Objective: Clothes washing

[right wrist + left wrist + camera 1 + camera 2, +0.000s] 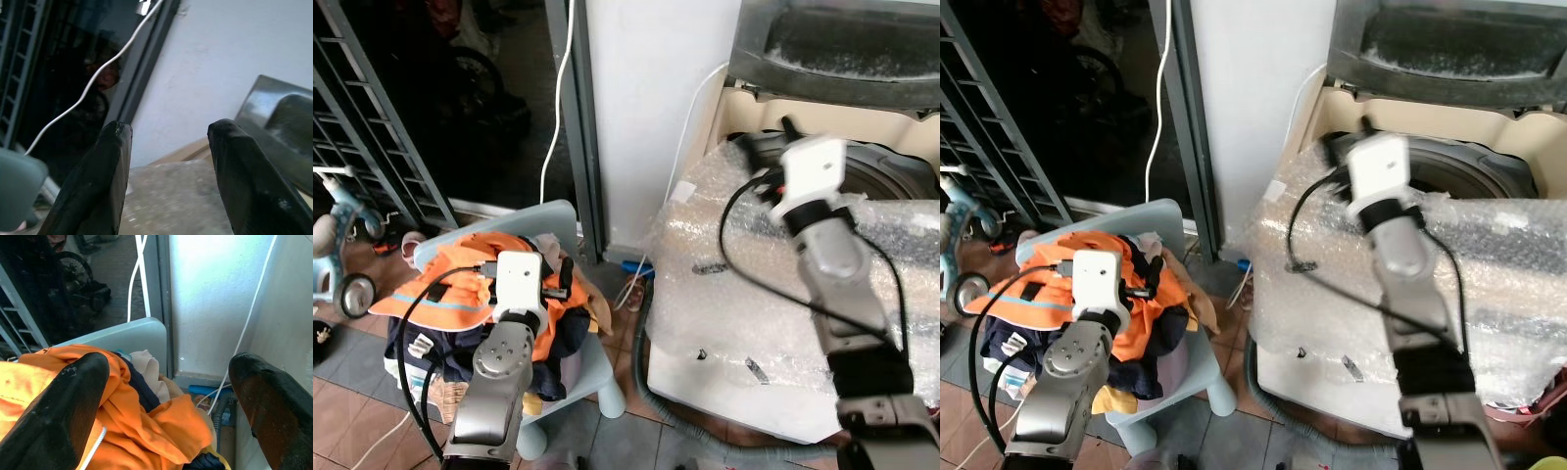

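Note:
A heap of clothes topped by an orange garment (450, 294) lies on a pale blue plastic chair (548, 217). My left gripper (563, 279) hovers just over the heap. In the left wrist view it is open (168, 364), its fingers spread wide above the orange garment (146, 431), holding nothing. The top-loading washing machine (783, 323), wrapped in bubble wrap, stands at the right with its lid (842, 44) raised and its tub (891, 181) exposed. My right gripper (764, 137) is raised over the tub's left rim, blurred. It is open (168, 132) and empty.
A white pillar (646, 108) stands between chair and machine, and a white cable (558, 98) hangs beside it. A grey drain hose (695, 426) curls on the tiled floor at the machine's base. A child's tricycle (337, 245) and a metal gate (372, 127) are at the left.

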Available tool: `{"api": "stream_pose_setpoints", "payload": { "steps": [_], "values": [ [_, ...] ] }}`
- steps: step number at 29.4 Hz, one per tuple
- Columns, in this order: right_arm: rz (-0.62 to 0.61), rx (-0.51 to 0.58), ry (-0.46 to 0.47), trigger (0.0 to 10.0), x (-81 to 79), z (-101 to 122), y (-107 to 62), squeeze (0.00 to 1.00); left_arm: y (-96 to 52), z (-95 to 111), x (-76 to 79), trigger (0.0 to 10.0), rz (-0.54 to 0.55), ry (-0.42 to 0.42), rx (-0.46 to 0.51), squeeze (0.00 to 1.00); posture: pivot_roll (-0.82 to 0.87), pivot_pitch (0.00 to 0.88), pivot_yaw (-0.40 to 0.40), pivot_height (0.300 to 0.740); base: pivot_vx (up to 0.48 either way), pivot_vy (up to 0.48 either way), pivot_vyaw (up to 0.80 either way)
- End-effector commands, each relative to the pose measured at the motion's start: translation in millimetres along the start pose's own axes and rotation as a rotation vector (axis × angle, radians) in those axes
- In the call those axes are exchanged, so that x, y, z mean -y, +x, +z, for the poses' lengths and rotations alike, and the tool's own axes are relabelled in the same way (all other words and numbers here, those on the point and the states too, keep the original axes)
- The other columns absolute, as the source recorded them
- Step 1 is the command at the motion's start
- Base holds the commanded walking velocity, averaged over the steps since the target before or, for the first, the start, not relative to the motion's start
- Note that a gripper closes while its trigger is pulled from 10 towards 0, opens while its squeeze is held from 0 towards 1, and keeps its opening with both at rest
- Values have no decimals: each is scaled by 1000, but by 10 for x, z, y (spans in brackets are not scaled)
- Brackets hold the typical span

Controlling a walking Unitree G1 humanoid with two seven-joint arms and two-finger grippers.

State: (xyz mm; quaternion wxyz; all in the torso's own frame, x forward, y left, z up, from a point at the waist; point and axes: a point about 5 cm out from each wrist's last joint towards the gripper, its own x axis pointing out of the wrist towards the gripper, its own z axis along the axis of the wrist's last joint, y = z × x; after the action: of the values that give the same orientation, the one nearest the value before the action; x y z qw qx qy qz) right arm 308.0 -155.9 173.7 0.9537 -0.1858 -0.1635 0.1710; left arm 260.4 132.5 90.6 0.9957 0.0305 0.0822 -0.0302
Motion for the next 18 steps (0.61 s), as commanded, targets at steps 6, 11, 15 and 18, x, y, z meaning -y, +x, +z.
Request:
{"api": "stream_pose_setpoints", "payload": {
  "steps": [6,11,15,18],
  "values": [
    [-46,54,18,10000,-165,156,25,1000,-13,73,25,10000,-24,-1,58,0,-68,0,53,740,0,0,800],
    [-87,1,60,10000,-262,71,-59,1000,-13,73,27,10000,-26,7,54,0,-67,0,57,740,0,60,800],
    [-81,-23,96,10000,-330,37,-82,1000,-8,70,36,10000,-30,4,49,0,-67,0,59,740,0,390,800],
    [-50,-53,136,10000,-427,-6,-104,1000,1,69,57,10000,-39,0,45,0,-67,0,57,740,0,480,800]
  ]
}}
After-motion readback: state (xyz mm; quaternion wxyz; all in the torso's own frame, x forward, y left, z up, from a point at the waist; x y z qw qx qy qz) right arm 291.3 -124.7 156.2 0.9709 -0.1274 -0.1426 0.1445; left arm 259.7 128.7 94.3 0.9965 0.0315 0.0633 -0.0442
